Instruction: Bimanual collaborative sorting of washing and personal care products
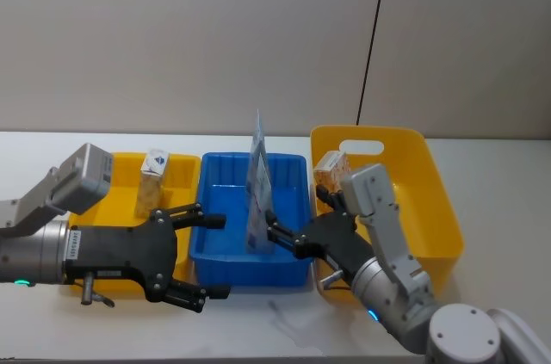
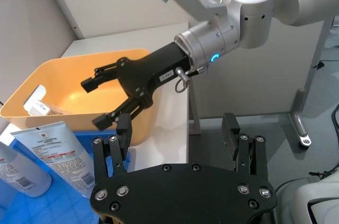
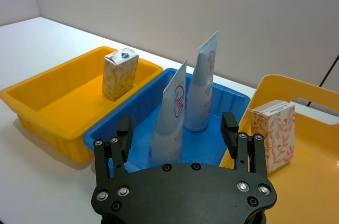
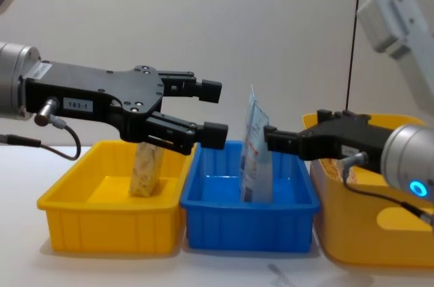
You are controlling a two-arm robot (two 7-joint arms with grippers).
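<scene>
Pale blue tubes (image 3: 172, 115) stand upright in the blue bin (image 1: 225, 254), long axes vertical, leaning slightly, one just behind the other. Just ahead of the right gripper (image 1: 277, 235) stands the nearer tube; in the head view the fingertips sit at its lower body, and whether they touch it cannot be told. Its fingers (image 3: 229, 128) are spread wide and hold nothing. The left gripper (image 1: 202, 256) hovers over the blue bin's near-left corner, fingers (image 4: 211, 135) also wide apart and empty, the tubes off to the side of its fingertips. The right arm looks the nearer to the tubes, judging by these views. A tan speckled carton (image 1: 153, 182) stands in the yellow bin (image 1: 120, 200) beyond the left fingers; a leaf-print pack (image 3: 273, 135) stands in the yellow basket (image 1: 430, 209) beside the right fingers.
</scene>
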